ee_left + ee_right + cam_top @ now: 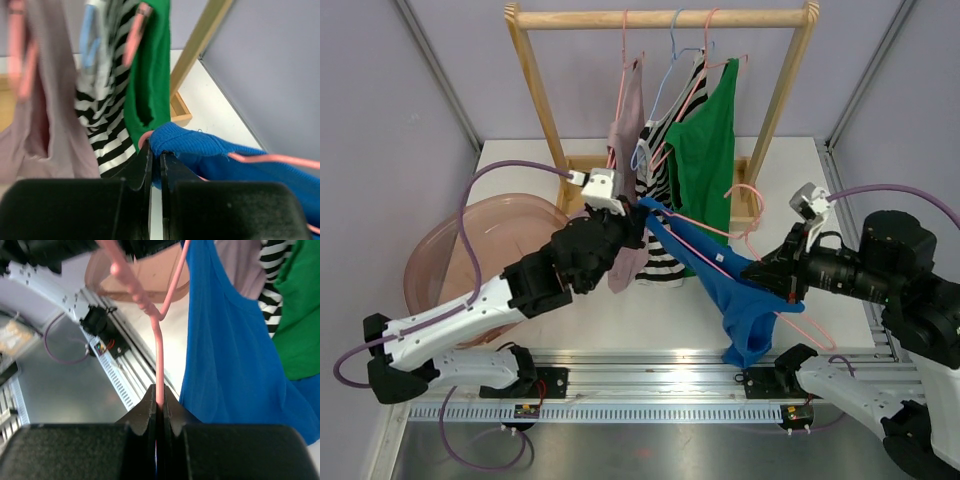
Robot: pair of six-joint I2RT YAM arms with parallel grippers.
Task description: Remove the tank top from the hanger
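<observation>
A blue tank top (730, 282) hangs on a pink wire hanger (807, 327) stretched between my two grippers above the table's front. My left gripper (638, 208) is shut on the top's shoulder strap; the left wrist view shows the blue fabric (210, 150) pinched between the jaws of the left gripper (155, 156), with the hanger wire (270, 159) running under it. My right gripper (772, 266) is shut on the hanger; the right wrist view shows the pink wire (160, 355) clamped in the right gripper (160, 399) and the blue top (225, 350) hanging beside it.
A wooden rack (660, 17) at the back holds a pink garment (625, 120), a striped top (660, 205) and a green top (710, 150) on hangers. A pink basin (450, 250) sits at the left. A metal rail (660, 365) runs along the front edge.
</observation>
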